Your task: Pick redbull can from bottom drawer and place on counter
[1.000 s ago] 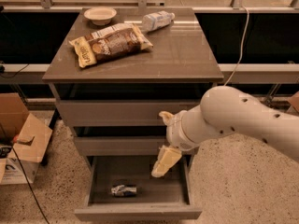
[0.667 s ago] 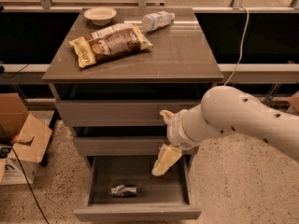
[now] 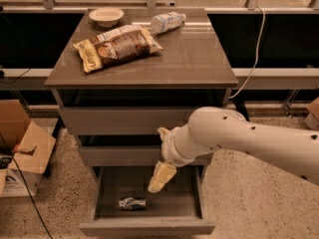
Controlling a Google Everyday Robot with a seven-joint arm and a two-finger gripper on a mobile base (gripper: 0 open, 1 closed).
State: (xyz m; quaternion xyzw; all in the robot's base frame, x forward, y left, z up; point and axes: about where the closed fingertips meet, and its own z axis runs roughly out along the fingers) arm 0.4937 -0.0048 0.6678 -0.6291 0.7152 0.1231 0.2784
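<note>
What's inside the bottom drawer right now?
One redbull can lies on its side in the bottom drawer, left of centre. The hand hangs above the middle, hiding part of the drawer floor behind it.

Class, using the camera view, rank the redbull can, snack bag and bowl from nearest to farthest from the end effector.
The end effector hangs above the open bottom drawer.
1. redbull can: in that drawer, just below-left.
2. snack bag: on the counter, left.
3. bowl: counter's far left corner.
</note>
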